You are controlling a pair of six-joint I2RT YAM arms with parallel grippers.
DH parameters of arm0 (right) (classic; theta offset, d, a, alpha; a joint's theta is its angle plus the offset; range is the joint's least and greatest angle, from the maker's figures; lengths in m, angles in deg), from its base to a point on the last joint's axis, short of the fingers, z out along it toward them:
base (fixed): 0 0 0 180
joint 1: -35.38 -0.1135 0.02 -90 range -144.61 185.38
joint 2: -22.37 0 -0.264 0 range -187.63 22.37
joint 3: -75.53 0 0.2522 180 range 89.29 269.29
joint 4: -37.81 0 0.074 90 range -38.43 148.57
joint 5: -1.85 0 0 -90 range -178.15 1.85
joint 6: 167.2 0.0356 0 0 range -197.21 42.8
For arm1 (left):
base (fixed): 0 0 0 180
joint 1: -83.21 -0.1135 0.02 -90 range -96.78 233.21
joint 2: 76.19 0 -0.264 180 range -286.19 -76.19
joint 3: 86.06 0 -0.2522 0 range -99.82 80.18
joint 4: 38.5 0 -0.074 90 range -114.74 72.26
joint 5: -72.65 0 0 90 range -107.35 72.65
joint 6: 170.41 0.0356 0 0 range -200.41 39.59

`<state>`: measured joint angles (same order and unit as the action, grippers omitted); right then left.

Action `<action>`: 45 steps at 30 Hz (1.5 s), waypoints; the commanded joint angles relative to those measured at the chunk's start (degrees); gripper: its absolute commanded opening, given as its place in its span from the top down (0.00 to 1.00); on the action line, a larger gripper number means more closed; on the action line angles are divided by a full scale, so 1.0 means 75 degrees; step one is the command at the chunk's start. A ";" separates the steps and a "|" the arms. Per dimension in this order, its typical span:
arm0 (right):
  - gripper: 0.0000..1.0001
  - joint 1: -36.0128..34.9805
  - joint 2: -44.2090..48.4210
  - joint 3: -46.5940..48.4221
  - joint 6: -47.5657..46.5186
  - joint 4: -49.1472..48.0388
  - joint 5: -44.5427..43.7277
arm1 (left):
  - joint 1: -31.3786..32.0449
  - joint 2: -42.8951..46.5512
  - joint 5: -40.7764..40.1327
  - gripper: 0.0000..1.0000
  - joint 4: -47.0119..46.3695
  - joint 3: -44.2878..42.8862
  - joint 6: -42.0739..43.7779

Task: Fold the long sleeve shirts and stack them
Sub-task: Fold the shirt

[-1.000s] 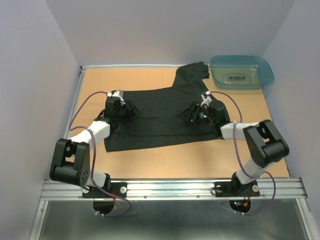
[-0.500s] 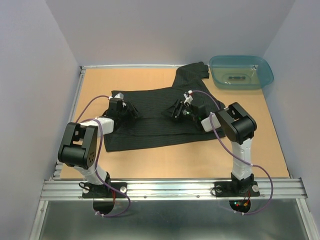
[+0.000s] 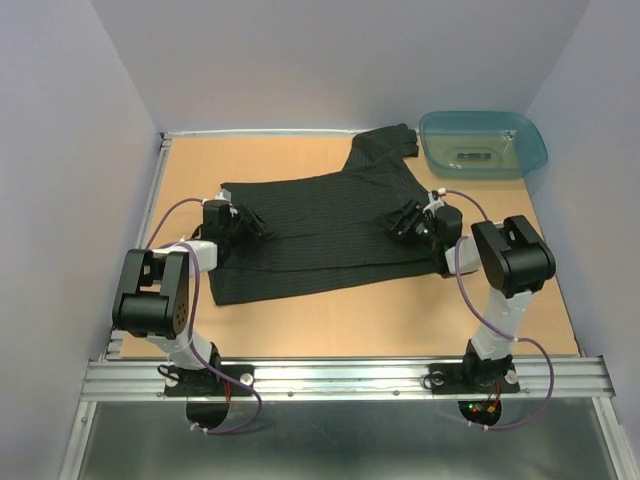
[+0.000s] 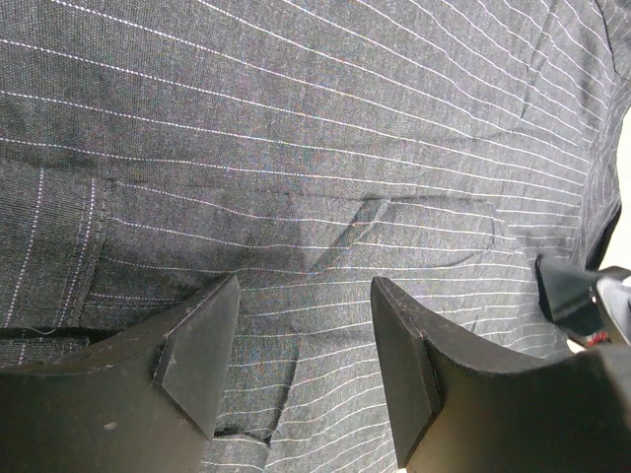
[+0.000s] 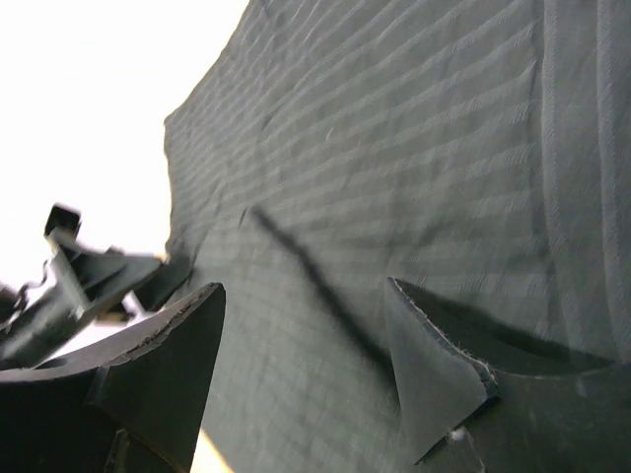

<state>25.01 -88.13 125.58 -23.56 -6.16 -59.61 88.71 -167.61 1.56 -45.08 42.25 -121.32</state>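
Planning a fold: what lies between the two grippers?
Only the shirt, lying flat, stretches between the left gripper and the right gripper; the top view shows it.

The right gripper point(image 3: 400, 221) now sits further right on the black shirt point(image 3: 320, 235) than half a second ago, pulled back from the middle toward the right side. The left gripper point(image 3: 256, 224) is drawn back a little toward the shirt's left edge. The two stand wider apart, and the right arm point(image 3: 512, 258) leans further right.
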 commanded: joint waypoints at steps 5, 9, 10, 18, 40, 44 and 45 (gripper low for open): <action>0.29 -0.0433 0.1725 -0.0609 0.0218 0.0303 0.1152 | 0.0017 0.0880 0.0032 0.33 0.0333 0.0206 0.0298; 0.29 -0.0761 0.1983 -0.0796 0.0218 0.0397 0.1200 | 0.0029 0.1126 -0.0119 0.33 0.0427 0.0264 0.0380; 0.29 -0.0773 0.1960 -0.0866 0.0206 0.0397 0.1153 | 0.0029 0.1126 -0.0143 0.33 0.0427 0.0276 0.0403; 0.29 -0.0225 0.1199 -0.1674 0.0078 0.0351 0.0508 | 0.0029 0.0670 -0.0260 0.33 0.0392 0.0159 0.0403; 0.29 0.3316 0.3024 -0.3081 0.0158 0.0257 -0.0157 | 0.0029 0.0294 -0.0541 0.33 0.0590 0.0066 0.0497; 0.29 0.3784 0.3132 -0.3105 0.0405 0.0292 -0.0639 | 0.0017 0.0341 -0.0647 0.33 0.0731 0.0077 0.0497; 0.29 0.3936 0.2957 -0.2942 0.0475 0.0315 -0.0629 | 0.0017 0.0341 -0.0659 0.33 0.0754 0.0077 0.0497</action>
<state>51.85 -65.25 102.98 -21.39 -3.98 -59.31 89.15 -165.69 0.01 -42.89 43.40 -119.39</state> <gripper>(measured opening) 0.711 0.675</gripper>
